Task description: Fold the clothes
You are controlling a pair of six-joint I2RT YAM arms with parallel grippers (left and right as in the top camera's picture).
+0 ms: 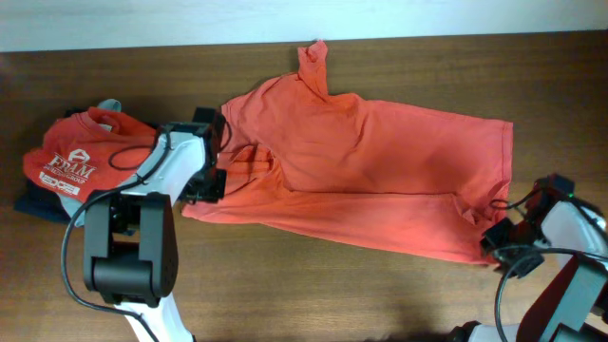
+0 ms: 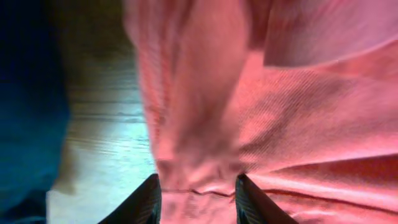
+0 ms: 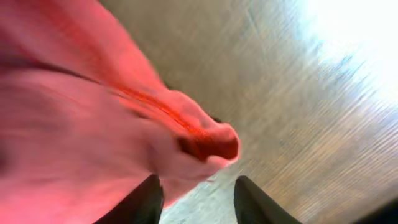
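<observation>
The coral-red T-shirt [image 1: 380, 161] lies spread across the wooden table, its lower part folded up and one sleeve pointing to the far edge. My left gripper [image 1: 211, 157] is at the shirt's left edge; in the left wrist view its fingers [image 2: 198, 202] are open with shirt fabric [image 2: 298, 112] between them. My right gripper [image 1: 501, 242] is at the shirt's front right corner; in the right wrist view its fingers [image 3: 198, 199] are open, with the bunched corner [image 3: 205, 140] just ahead of them. No lettering shows on the shirt.
A pile at the left holds a red tee with white "FRAM" print [image 1: 71, 161], over a navy garment [image 1: 38, 199] and a grey one [image 1: 109, 106]. The navy cloth [image 2: 25, 93] shows left of the left gripper. The table's far edge meets a white wall [image 1: 142, 24].
</observation>
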